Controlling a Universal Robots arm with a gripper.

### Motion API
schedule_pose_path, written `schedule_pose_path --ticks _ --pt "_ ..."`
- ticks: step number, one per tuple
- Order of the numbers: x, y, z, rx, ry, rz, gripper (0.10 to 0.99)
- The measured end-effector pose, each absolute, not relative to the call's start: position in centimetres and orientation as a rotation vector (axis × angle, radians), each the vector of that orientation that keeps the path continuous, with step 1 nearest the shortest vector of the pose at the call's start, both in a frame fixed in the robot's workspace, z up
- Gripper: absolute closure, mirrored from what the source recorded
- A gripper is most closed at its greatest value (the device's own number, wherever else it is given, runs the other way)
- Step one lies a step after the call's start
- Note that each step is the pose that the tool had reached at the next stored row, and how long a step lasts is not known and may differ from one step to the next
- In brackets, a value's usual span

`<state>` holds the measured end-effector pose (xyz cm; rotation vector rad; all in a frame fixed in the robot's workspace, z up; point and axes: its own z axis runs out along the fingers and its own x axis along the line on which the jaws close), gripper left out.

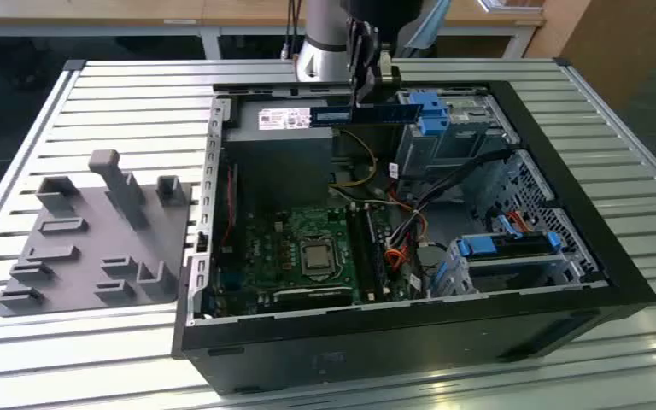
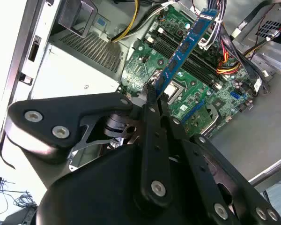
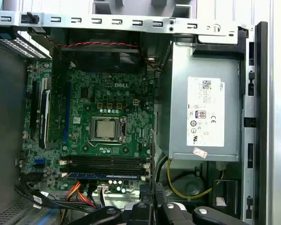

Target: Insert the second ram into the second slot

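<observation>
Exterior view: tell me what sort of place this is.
Probably a robotics lab workbench set up for computer assembly: an open computer case lies on a slatted metal table, a grey fixture tray sits beside it, and the gripper holds the second ram above the case.

The memory stick [image 2: 185, 44] is blue with a row of black chips. The gripper [image 2: 154, 90] clasping it is matt black with silver bolt heads. The circuit board [image 3: 103, 93] is green, speckled with small silver and black parts, and bears a silvery square chip [image 3: 105, 127]. The power box [image 3: 203, 117] is plain grey with a white sticker. Near it curl a yellow wire [image 3: 169, 176] and a twisted red-and-black wire [image 3: 98, 44]. In the exterior view the case [image 1: 419, 342] is black, with blue brackets [image 1: 511, 245] inside at twelve and four o'clock. At nine o'clock from it a dull grey tray [image 1: 89, 248] lies on the pale silver, ribbed table [image 1: 112, 102].
</observation>
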<state>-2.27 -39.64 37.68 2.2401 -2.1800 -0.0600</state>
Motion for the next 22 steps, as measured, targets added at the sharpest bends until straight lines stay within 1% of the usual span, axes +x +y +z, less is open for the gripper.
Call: schedule_pose_path --ticks 8,22 --pt "-2.3 -39.8 37.7 2.239 -2.179 -0.058 0.945" --pt "-2.3 -41.9 37.6 2.225 -2.166 -0.028 0.945"
